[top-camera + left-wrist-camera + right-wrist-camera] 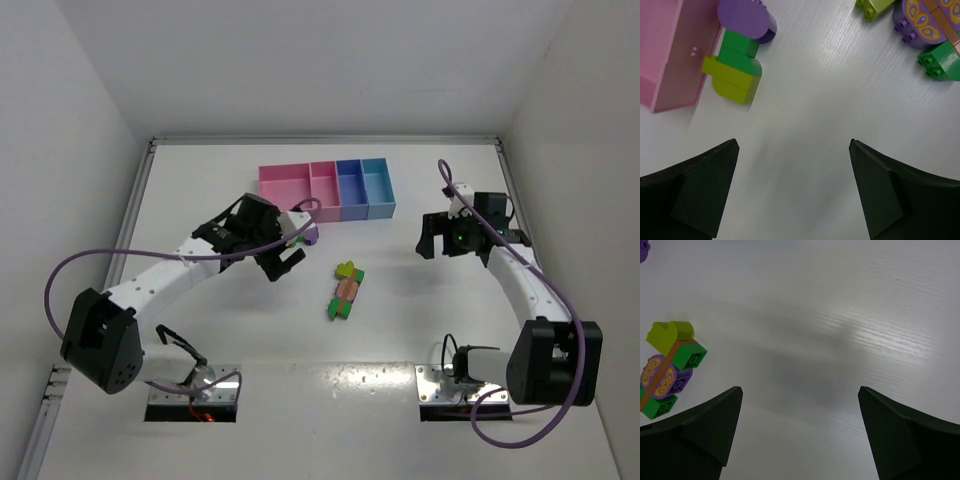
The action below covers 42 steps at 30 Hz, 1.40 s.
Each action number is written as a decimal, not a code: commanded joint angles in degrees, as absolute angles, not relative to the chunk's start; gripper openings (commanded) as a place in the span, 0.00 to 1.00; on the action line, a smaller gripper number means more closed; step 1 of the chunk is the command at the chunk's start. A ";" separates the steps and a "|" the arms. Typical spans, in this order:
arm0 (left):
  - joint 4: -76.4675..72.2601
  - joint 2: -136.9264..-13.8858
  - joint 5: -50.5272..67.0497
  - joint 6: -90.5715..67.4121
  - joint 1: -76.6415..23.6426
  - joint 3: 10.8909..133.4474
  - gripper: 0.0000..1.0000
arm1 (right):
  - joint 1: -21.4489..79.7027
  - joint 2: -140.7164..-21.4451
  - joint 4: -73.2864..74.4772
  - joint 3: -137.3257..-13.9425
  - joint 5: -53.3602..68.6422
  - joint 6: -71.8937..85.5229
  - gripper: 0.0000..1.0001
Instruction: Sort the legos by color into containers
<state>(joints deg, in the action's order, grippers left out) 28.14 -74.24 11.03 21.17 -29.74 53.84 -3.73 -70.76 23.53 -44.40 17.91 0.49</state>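
Legos [346, 290] out on the table [200, 170], both sets of fingers spread.
Overhead: left gripper [283, 262] hovers just below the containers [285, 188], open and empty; right gripper [428, 238], open too, sits well right of the mid-table cluster. Left wrist: purple brick [745, 17] and a green, yellow-green piece [735, 70] lie just beside the wide pink tray [670, 60], more bricks top right. Right wrist: bare table between the fingers [700, 430], cluster at far left.

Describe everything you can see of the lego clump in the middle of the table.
The lego clump is a handful of plastic bricks joined in a butterfly shape. It has purple wings printed with yellow ovals, a salmon strip down the middle, green studded bricks beside them and yellow-green pieces at one end. It lies on the white table, apart from the trays, with nothing else touching it.
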 commanded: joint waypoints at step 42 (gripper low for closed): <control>15.64 -108.11 28.84 43.42 -22.68 71.80 0.83 | -9.93 -76.28 24.79 -49.75 25.66 -2.02 1.00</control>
<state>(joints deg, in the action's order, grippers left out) 14.41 -107.20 29.28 40.66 -23.16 69.30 -9.34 -75.53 24.84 -47.22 23.66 -1.13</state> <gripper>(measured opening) 0.830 0.996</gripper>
